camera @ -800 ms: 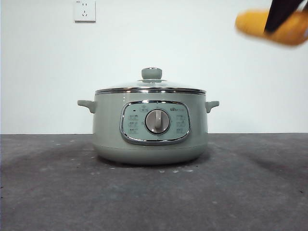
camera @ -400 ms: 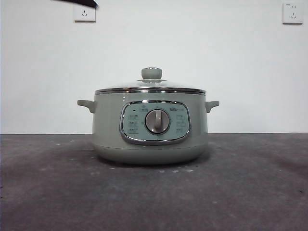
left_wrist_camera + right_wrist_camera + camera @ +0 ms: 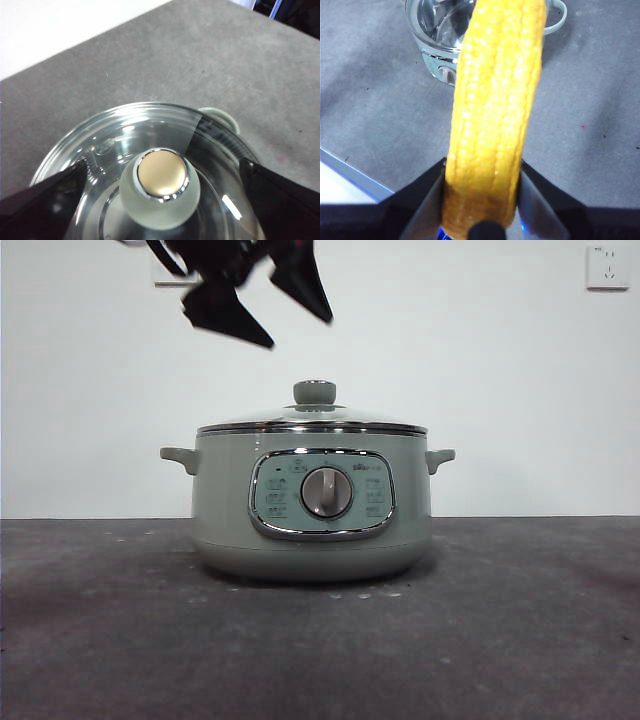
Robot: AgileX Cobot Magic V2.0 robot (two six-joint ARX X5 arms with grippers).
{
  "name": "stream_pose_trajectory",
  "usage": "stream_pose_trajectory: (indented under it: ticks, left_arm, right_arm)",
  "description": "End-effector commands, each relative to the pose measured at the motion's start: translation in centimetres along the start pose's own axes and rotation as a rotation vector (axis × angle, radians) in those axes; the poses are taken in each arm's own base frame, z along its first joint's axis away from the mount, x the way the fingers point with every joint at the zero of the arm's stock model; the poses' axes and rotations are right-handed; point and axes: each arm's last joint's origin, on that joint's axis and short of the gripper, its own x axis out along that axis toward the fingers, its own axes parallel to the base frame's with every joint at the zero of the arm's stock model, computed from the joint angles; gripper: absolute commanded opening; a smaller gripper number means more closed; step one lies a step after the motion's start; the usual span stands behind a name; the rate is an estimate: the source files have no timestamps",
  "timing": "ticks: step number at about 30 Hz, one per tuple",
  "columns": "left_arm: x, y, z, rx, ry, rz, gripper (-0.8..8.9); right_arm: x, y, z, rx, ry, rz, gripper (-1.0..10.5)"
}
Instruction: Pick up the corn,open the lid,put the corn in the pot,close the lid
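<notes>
Above the pot (image 3: pixel 312 505), the left gripper (image 3: pixel 262 308) is hovering wide open and empty over the lid (image 3: pixel 150 165) knob; an off-centre descent could be glancing off it. High aside, the right gripper (image 3: pixel 481 195) is clamping the corn (image 3: pixel 495 100).

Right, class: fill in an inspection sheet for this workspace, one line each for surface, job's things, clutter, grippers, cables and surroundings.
Surface: dark grey table, a few pale specks in front of the pot.
Job's things: pot upright; lid on it, closed; corn held in the air.
Clutter: nothing seen.
Grippers: left gripper open above the lid knob, not touching it; right gripper shut on the corn, out of the front view.
Cables: a black one on the left arm.
Surroundings: white wall, wall socket.
</notes>
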Motion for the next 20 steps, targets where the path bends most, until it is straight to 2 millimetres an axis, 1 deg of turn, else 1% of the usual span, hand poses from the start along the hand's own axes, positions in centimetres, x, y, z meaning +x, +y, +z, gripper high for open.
stream_pose_trajectory:
  ticks: [1,4,10,16,20]
  left_arm:
    - [1.4,0.0,-0.4,0.017,0.005,-0.008,5.94]
    - [2.9,0.1,-1.0,0.019,0.012,-0.011,5.93]
    - [4.7,0.3,-2.0,0.015,0.044,0.017,5.94]
    - [6.1,0.5,-3.0,0.008,0.080,0.018,5.93]
    - [6.4,0.4,-3.3,-0.009,0.092,0.014,5.87]
  right_arm:
    - [-0.1,0.0,0.0,0.008,-0.006,0.001,-0.1]
    - [-0.1,0.0,0.1,0.008,-0.008,0.001,-0.1]
    - [-0.1,0.0,0.1,0.008,-0.009,0.001,-0.1]
    - [-0.1,0.0,0.1,0.007,-0.013,0.001,-0.1]
    - [-0.1,0.0,0.1,0.008,-0.012,0.001,-0.1]
